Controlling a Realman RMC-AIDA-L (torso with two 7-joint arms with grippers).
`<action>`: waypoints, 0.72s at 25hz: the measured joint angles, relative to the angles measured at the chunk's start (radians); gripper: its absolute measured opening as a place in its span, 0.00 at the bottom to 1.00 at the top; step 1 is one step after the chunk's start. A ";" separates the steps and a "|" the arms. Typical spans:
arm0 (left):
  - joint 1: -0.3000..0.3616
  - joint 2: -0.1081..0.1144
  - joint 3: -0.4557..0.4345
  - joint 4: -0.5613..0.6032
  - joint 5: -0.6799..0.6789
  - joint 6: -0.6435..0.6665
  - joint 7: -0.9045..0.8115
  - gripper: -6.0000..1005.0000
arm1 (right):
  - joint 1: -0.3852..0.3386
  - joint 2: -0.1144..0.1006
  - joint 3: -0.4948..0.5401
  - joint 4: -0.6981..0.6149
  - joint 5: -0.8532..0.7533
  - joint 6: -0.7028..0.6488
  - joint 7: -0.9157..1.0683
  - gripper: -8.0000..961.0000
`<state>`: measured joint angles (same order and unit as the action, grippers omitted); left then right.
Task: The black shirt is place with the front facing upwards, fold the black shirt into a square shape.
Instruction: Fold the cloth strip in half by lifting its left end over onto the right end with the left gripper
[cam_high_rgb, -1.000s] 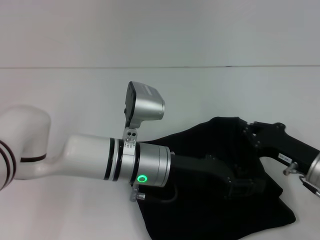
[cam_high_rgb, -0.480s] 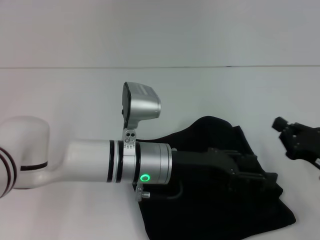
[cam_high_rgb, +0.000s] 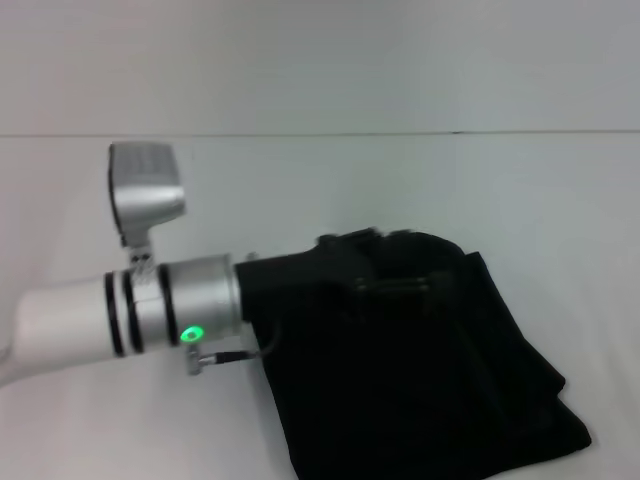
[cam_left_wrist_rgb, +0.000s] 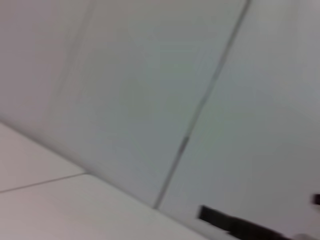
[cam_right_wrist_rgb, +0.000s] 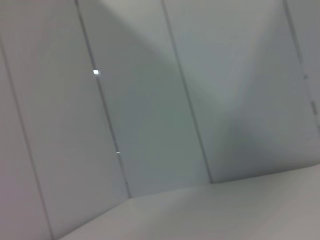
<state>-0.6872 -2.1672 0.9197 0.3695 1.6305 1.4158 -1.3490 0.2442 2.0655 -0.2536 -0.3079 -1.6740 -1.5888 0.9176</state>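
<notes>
The black shirt (cam_high_rgb: 430, 370) lies on the white worktop (cam_high_rgb: 320, 190) in the lower right part of the head view, bunched into a compact folded heap with a roughly straight right edge and a rumpled top; no lettering or label shows on the upward face. The left arm (cam_high_rgb: 120, 315) reaches in from the left side, its white and silver wrist section lit by a small green ring light (cam_high_rgb: 188, 333), with a thin cable just beneath it. The left gripper (cam_high_rgb: 375, 265) is a dark shape at or over the near-left upper edge of the heap, black against black cloth and blurred, so whether its fingers are spread or closed, or have hold of any cloth, cannot be told. The silver wrist camera housing (cam_high_rgb: 147, 192) stands up above the arm. The right gripper appears in no view. The left wrist view shows only pale wall panels, a seam and a small dark strip at one edge; the right wrist view shows bare pale panels.
</notes>
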 joint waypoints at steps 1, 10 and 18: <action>0.013 0.001 0.000 0.004 0.000 -0.012 0.009 0.88 | -0.006 0.006 0.003 0.000 -0.002 0.012 -0.011 0.27; 0.048 -0.001 0.021 -0.052 0.010 -0.117 0.093 0.87 | 0.091 0.027 -0.019 0.106 -0.108 0.178 -0.092 0.48; 0.090 0.007 0.031 -0.037 0.008 -0.061 0.053 0.87 | 0.170 0.025 -0.074 0.120 -0.208 0.133 -0.048 0.48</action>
<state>-0.5973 -2.1597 0.9502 0.3327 1.6384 1.3549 -1.2963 0.4137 2.0908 -0.3276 -0.1880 -1.8822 -1.4558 0.8697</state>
